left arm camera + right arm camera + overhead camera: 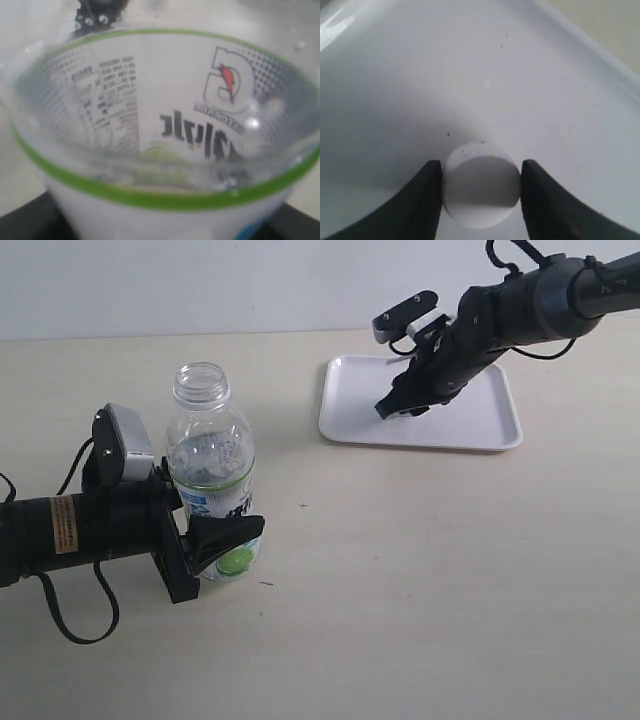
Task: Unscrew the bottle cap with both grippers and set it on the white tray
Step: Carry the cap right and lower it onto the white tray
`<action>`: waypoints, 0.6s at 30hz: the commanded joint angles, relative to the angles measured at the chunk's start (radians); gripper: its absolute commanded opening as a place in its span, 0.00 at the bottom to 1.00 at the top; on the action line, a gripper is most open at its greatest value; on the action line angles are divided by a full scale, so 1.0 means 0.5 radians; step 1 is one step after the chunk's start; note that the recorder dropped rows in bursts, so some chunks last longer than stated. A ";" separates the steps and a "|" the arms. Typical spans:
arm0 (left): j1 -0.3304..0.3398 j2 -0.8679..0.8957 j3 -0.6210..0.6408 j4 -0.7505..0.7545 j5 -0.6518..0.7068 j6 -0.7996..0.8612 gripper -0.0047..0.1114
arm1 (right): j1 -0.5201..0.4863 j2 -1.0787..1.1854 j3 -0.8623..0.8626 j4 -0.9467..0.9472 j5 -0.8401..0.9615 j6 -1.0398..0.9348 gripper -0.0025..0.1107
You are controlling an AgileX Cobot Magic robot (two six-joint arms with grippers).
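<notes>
The bottle [210, 470] stands upright on the table at the left, its neck open with no cap on it. My left gripper [218, 532] is shut on the bottle's lower labelled part, one finger in front and one behind. In the left wrist view the bottle's label [165, 125] fills the picture. The bottle cap [481, 185] is a small white disc sitting between the two black fingers of my right gripper [481, 189], which touch its sides. That gripper [402, 408] hangs low over the middle of the white tray [350, 410]. I cannot tell whether the cap touches the tray floor [470, 75].
The tray lies at the back right of the beige table, with its raised rim [600, 55] well away from the cap. A cable [70, 625] loops from the left arm onto the table near the front left.
</notes>
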 commanded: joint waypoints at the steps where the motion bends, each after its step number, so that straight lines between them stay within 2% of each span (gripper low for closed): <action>1: -0.015 -0.006 0.004 -0.037 -0.105 0.009 0.04 | -0.006 0.016 0.002 0.005 -0.072 0.033 0.09; 4: -0.015 -0.006 0.004 -0.044 -0.105 0.016 0.04 | -0.006 0.016 0.002 0.005 -0.068 0.033 0.25; 7: -0.015 -0.006 0.004 -0.049 -0.105 0.016 0.04 | -0.006 0.016 0.002 0.013 -0.064 0.038 0.51; 8: -0.015 -0.006 0.004 -0.049 -0.105 0.016 0.04 | -0.006 0.016 0.002 0.013 -0.064 0.060 0.63; 10: -0.015 -0.006 0.004 -0.049 -0.105 0.016 0.04 | -0.006 0.016 0.002 0.013 -0.088 0.091 0.77; 12: -0.015 -0.006 0.004 -0.054 -0.105 0.022 0.04 | -0.006 0.003 0.002 0.013 -0.097 0.138 0.80; 18: -0.015 -0.006 0.004 -0.054 -0.105 0.021 0.04 | -0.006 -0.147 0.002 0.013 0.025 0.192 0.77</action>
